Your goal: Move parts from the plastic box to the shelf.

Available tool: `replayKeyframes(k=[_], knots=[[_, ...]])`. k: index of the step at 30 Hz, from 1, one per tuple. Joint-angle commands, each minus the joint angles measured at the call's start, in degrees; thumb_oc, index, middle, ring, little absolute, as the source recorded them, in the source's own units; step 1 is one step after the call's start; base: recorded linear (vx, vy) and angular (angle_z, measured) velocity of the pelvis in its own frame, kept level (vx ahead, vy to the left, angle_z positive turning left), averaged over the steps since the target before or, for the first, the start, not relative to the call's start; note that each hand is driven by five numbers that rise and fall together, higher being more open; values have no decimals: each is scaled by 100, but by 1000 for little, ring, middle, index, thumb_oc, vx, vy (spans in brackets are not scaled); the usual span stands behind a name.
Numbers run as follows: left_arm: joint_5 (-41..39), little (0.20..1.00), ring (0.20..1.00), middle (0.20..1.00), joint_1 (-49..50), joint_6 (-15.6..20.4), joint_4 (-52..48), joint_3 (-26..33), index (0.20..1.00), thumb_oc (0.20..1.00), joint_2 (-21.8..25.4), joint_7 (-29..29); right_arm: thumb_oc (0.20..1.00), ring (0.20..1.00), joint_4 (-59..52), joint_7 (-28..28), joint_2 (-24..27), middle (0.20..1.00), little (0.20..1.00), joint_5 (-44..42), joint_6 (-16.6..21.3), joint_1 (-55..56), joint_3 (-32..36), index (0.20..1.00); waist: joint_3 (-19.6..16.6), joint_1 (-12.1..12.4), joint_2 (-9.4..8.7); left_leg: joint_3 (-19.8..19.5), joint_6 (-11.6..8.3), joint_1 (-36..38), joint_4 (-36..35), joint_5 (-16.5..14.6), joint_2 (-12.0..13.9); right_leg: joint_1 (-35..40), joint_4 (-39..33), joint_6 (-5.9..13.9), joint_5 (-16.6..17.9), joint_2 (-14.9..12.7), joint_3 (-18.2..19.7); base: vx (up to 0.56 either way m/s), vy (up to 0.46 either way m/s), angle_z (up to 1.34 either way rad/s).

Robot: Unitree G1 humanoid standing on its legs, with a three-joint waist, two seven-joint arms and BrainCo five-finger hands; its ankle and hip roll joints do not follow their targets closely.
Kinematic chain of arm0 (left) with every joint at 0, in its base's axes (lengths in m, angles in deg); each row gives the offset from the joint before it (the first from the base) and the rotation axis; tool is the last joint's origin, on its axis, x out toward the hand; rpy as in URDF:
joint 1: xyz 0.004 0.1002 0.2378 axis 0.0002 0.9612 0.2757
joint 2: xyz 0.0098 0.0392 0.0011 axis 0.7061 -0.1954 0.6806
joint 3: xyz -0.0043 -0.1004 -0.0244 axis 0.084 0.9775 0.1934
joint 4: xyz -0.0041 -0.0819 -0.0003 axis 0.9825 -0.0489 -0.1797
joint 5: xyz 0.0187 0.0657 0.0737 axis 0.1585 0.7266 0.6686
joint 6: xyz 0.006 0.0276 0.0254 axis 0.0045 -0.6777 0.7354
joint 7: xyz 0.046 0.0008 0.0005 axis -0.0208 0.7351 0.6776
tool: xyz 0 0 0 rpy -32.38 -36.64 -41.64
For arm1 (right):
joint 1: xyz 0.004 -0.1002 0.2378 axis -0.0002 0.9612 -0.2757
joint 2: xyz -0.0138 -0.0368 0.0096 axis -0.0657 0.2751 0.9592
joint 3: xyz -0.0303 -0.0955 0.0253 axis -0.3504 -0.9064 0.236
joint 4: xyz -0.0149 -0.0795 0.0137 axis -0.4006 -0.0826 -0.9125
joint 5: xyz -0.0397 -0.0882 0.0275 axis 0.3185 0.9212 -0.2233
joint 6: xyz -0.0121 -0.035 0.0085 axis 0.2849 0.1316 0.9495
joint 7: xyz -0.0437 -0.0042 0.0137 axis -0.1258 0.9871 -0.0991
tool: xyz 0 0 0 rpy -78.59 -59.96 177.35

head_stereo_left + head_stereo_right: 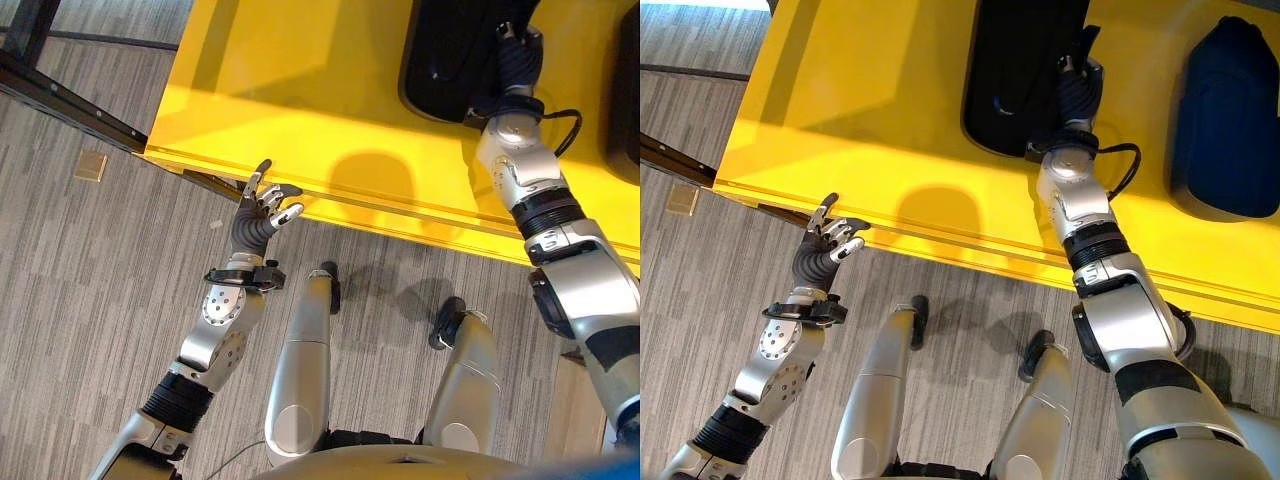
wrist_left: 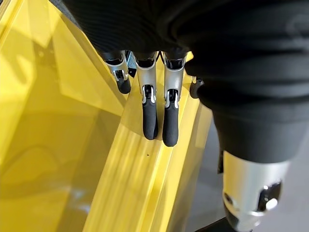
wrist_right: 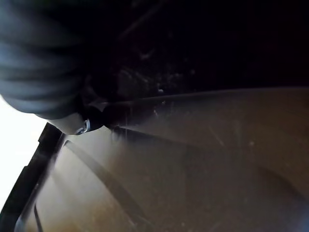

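Presently | step: move black plastic part across yellow surface [image 1: 300, 90] | right hand [image 1: 1077, 85] at its right edge, grip unreadable | left hand [image 1: 262, 210] relaxed at near edge | next: right hand clear of part.

Big yellow table looked smooth and glossy, with clear reflections on its rim. Black moulded part [image 1: 1015, 70] on it looked smooth plastic, slight sheen. Grey striped floor [image 1: 90, 290] looked matt, carpet-like.
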Motion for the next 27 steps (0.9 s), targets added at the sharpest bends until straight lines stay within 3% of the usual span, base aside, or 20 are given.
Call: replayKeyframes(k=[1, 17, 27], knots=[[-185, 1000, 1000, 1000, -188, -271, 436, -701, 1000, 1000, -166, -91, 200, 200, 153, -16, 465, 200, 200, 3, 212, -386, -31, 200, 118, -104, 107, -233, -226, 233, -122, -459, 273, 204, 203, -185, -771, 140, 64, 0, 0, 0], [-218, 1000, 1000, 1000, -81, -262, 509, -599, 1000, 1000, -158, -145, 200, 200, -59, -151, 581, 200, 200, 151, 196, 116, 6, 200, 151, -215, 85, -191, -258, 301, -187, -416, 337, 192, 192, -182, -747, 158, 105, 0, 0, 0], [-196, 1000, 1000, 1000, -33, -268, 491, -528, 1000, 1000, -176, -159, 200, 200, -491, -216, 390, 200, 200, 239, 208, 601, 126, 200, 177, -272, 80, -200, -267, 310, -171, -406, 352, 204, 249, -180, -782, 170, 89, 0, 0, 0]])
